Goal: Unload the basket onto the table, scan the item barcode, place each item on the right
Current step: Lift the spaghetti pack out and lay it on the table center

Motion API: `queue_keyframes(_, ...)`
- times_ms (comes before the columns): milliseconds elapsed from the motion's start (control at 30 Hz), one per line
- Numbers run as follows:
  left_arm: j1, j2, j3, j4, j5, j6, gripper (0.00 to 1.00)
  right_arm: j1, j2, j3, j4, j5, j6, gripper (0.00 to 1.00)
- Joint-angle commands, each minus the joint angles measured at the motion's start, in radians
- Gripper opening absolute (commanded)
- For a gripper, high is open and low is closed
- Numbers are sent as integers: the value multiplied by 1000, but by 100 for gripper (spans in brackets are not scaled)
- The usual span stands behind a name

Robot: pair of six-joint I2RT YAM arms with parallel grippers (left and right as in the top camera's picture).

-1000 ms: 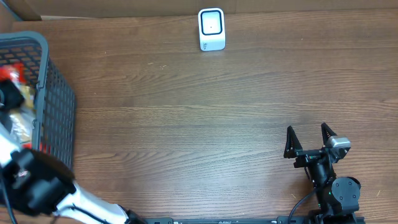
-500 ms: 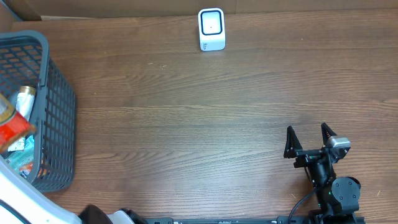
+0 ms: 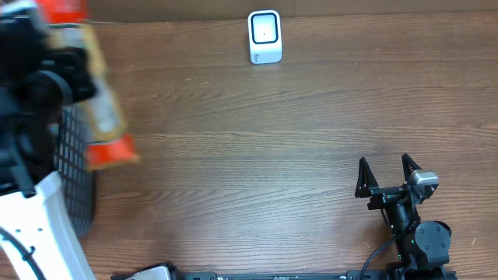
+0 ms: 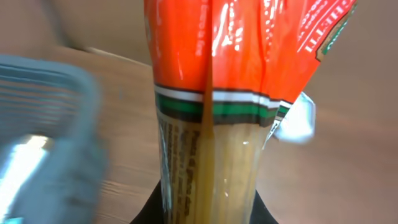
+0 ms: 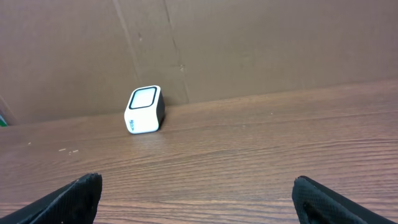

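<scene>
Your left gripper (image 3: 74,82) has its jaws closed on a long packet of spaghetti (image 4: 211,124), which is the item to be scanned. In the overhead view the packet hangs in the air at the far left, over the near edge of the grey mesh basket (image 3: 74,179), and it looks blurred. One orange end points toward the back of the bench (image 3: 272,155) and the other orange end points forward and slightly to the right. In the left wrist view the jaws grip the clear middle section, where the pale pasta shows through. Above that come green, white and black bands, then the orange printed wrapper.

The small white scanner (image 3: 264,36) stands at the back edge of the bench near the middle, in front of the cardboard wall. Its dark-framed window faces forward and up. The packet is well apart from it, off to the left.

Your right gripper (image 3: 384,167) sits at the front right of the bench with its jaws spread wide and nothing between them. In the right wrist view both fingertips frame bare wood, and the scanner is far ahead of them, a little to the left.
</scene>
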Motion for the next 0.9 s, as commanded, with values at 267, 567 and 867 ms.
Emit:
queue_keyframes(267, -401, 34, -393, 106, -62, -190, 4, -3, -9, -10, 6, 6, -1, 100)
queue_keyframes(567, -503, 83, -858, 432, -50, -328, 4, -3, -9, -10, 6, 6, -1, 100)
queue_keyframes(867, -525, 240, -960, 745, 186, -447, 4, -3, -9, -10, 6, 6, -1, 100)
